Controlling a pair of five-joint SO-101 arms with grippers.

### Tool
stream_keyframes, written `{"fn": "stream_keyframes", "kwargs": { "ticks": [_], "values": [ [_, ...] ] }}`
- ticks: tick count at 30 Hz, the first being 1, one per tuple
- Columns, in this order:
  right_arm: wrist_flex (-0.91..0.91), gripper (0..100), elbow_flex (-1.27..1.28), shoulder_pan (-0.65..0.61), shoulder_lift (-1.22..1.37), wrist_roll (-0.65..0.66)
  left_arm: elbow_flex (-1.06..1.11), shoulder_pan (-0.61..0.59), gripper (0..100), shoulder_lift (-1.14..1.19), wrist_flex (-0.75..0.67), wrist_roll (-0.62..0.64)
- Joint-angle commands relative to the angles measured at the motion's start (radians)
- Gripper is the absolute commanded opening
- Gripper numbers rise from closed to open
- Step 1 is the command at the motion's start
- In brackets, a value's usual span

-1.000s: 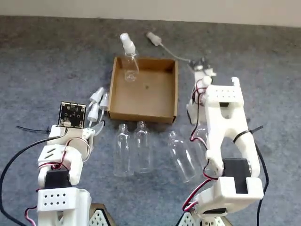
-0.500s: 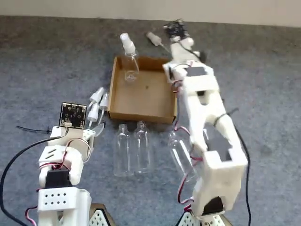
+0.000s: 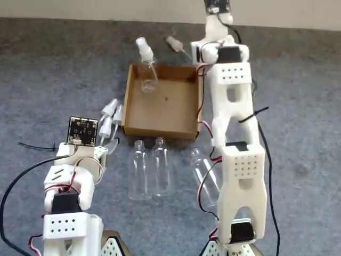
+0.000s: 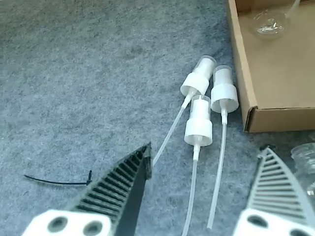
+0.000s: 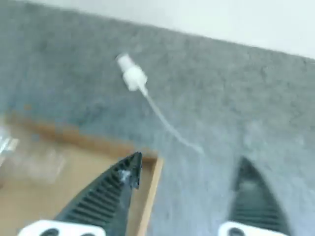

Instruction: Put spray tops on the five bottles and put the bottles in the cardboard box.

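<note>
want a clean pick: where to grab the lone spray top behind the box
Grip the spray top by its white head, from straight above, jaws across its width: it lies flat on the carpet, and the thin tube trailing toward the cardboard box looks too slender to pinch.

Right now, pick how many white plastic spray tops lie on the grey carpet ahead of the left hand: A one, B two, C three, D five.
C: three white plastic spray tops lie side by side beside the brown cardboard box, ahead of the open left hand.
</note>
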Motion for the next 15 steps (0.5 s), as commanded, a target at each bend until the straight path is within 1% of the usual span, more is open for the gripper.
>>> {"fn": "stream_keyframes", "kwargs": {
  "ticks": [1, 2, 3, 5, 8, 10, 11, 13, 15],
  "values": [
    [0.384, 5.4, -0.278, 0.005, -0.019, 0.087, -0.008, -0.008, 31, -0.015, -0.028, -0.003],
    [0.461, 1.5, -0.315, 0.005, -0.027, 0.094, -0.012, -0.012, 31, -0.015, -0.026, -0.002],
    [0.526, 0.0, -0.367, 0.005, -0.030, 0.097, -0.015, -0.013, 31, -0.015, -0.026, -0.002],
    [0.524, 1.0, -0.470, 0.042, -0.045, 0.094, -0.013, -0.008, 31, -0.015, -0.026, -0.002],
    [0.527, 0.5, -0.429, 0.124, -0.084, 0.094, -0.008, -0.013, 31, -0.015, -0.026, -0.003],
    [0.529, 0.4, -0.312, 0.189, -0.147, 0.094, -0.007, -0.015, 31, -0.015, -0.023, -0.005],
    [0.529, 0.4, -0.216, 0.216, -0.194, 0.094, -0.005, -0.015, 31, -0.015, -0.020, -0.005],
    [0.529, 0.4, 0.022, 0.259, -0.338, 0.097, 0.002, -0.015, 31, -0.015, 0.025, -0.005],
    [0.526, 0.4, 0.332, 0.283, -0.553, 0.100, 0.022, -0.008, 31, -0.015, 0.066, -0.005]
  ]
}}
